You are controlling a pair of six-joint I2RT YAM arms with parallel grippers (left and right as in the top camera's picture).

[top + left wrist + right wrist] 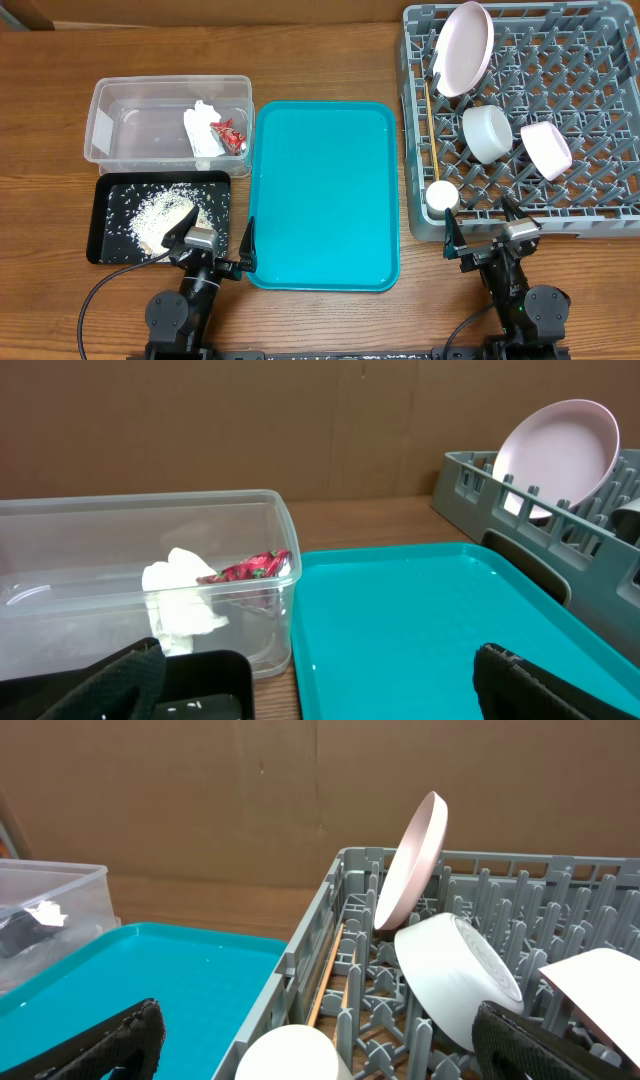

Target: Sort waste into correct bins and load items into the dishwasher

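The teal tray (322, 195) lies mid-desk (320, 50). Left of it, the clear tub (110, 135) holds the white tissue (202, 130) and the red-and-white wrapper (229, 133). The black tray (112, 215), left of its near half, carries rice scraps (162, 215). Right of it, the grey rack (600, 150) holds the large plate (463, 48), bowl (487, 133), smaller plate (545, 148), cup (442, 196) and chopsticks (427, 130). The left hand (212, 243) hovers at its near-left corner and the right hand (482, 225) off its near-right corner — both spread.

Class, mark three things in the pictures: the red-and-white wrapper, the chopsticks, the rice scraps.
red-and-white wrapper (250, 567), left wrist view, its crumpled middle.
chopsticks (325, 975), right wrist view, mid-shaft.
rice scraps (165, 215), overhead view, centre of the pile.
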